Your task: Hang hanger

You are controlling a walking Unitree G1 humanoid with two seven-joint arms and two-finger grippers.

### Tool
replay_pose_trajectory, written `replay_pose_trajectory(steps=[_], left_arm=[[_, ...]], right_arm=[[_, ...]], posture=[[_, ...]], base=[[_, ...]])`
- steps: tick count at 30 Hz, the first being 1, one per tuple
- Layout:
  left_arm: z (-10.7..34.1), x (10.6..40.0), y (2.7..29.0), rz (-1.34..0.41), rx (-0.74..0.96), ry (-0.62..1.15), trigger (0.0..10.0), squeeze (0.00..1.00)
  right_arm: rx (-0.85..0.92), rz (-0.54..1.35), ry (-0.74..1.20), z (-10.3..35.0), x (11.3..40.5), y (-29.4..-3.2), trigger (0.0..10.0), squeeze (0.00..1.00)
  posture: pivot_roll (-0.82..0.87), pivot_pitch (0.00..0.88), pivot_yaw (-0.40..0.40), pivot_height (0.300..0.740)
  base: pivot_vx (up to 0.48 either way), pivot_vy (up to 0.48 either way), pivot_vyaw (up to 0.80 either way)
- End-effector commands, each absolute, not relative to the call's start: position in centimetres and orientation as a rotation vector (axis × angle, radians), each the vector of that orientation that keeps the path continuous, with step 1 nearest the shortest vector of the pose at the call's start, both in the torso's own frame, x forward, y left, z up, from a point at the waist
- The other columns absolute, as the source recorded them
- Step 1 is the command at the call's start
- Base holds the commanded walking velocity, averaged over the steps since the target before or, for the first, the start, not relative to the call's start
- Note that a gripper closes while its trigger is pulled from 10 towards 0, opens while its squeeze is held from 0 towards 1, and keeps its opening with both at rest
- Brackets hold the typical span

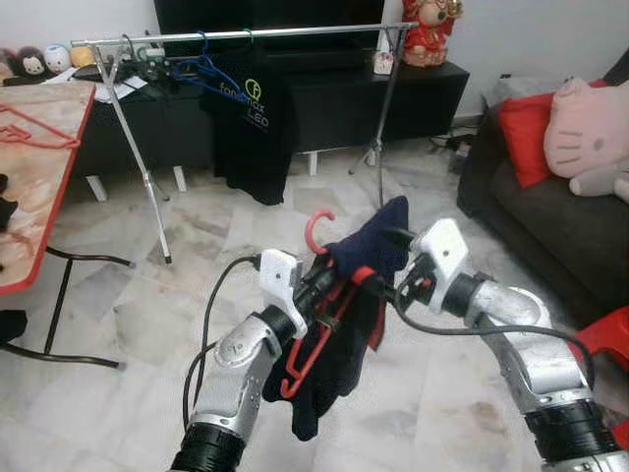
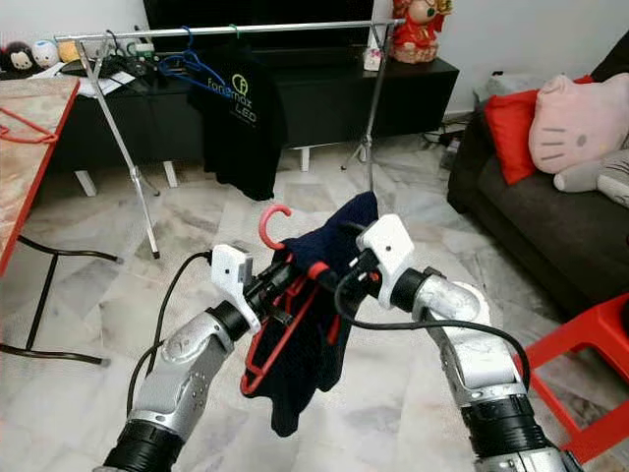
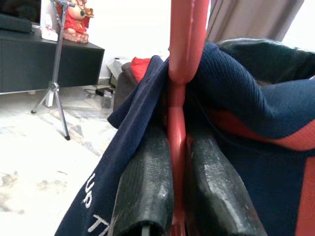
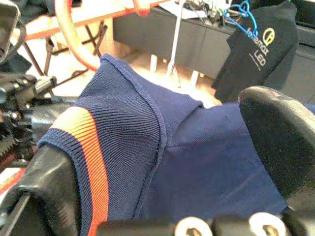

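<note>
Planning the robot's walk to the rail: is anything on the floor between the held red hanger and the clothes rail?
Nothing visible blocks the way. The red hanger with the navy shirt is held by the left tool; bare marble floor runs to the rail, where the black shirt hangs.

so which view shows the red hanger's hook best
The right eye view: the red hanger shows whole, its hook curling free above the navy shirt against pale floor. The left eye view shows much the same. The left wrist view gives just the neck, pinched in the left gripper; the right wrist view, a blurred curve.
</note>
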State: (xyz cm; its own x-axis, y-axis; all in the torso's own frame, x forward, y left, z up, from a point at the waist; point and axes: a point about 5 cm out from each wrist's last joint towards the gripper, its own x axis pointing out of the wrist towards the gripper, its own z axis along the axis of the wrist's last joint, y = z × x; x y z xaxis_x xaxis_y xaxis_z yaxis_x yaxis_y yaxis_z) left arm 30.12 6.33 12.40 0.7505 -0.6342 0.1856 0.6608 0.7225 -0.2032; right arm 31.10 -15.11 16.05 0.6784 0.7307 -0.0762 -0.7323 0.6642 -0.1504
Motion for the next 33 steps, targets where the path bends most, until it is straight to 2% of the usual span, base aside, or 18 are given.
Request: replay_pose_trajectory(steps=[1,7,8,9,10,14,21,28,33], left_arm=[[14.0,30.4,6.1,-0.728,-0.272,-0.183,10.0,0.0],[14.0,30.4,6.0,-0.728,-0.274,-0.185,10.0,0.0],[14.0,30.4,6.0,-0.728,-0.275,-0.185,10.0,0.0],[14.0,30.4,6.0,-0.727,-0.275,-0.185,10.0,0.0],[14.0,30.4,6.0,-0.727,-0.275,-0.185,10.0,0.0],[13.9,30.4,6.0,-0.726,-0.275,-0.181,10.0,0.0],[13.9,30.4,6.0,-0.727,-0.278,-0.18,10.0,0.0],[13.8,30.4,6.0,-0.728,-0.277,-0.177,10.0,0.0],[13.8,30.4,6.0,-0.726,-0.277,-0.178,10.0,0.0]], right_arm=[[-0.156,0.815,-0.011,16.5,31.0,-15.4,10.0,1.0],[-0.203,0.859,0.017,16.0,30.5,-15.1,10.0,1.0],[-0.234,0.85,0.022,16.0,30.5,-15.3,10.0,0.66],[-0.271,0.829,0.029,15.9,30.6,-15.5,10.0,0.13],[-0.319,0.803,0.033,15.9,30.8,-15.9,10.0,0.0],[-0.431,0.678,0.056,17.2,32.0,-18.0,10.0,0.0],[-0.554,0.671,0.077,18.4,31.9,-19.3,10.0,0.0],[-0.621,0.864,0.208,16.7,30.0,-18.6,10.0,0.0],[-0.731,0.967,0.323,15.1,28.7,-18.8,10.0,0.0]], posture=[[-0.08,0.0,-0.071,0.74],[-0.08,0.0,-0.072,0.74],[-0.08,0.0,-0.072,0.74],[-0.08,0.0,-0.072,0.74],[-0.08,0.0,-0.072,0.74],[-0.09,0.0,-0.07,0.74],[-0.09,0.0,-0.07,0.74],[-0.1,0.0,-0.071,0.74],[-0.09,0.0,-0.071,0.74]], base=[[0.0,0.0,0.0],[0.0,0.0,0.0],[0.0,0.0,0.0],[0.0,0.0,0.0],[0.0,0.0,0.0],[0.0,0.0,0.0],[0.0,0.0,0.0],[0.0,0.0,0.0],[0.0,0.0,0.0]])
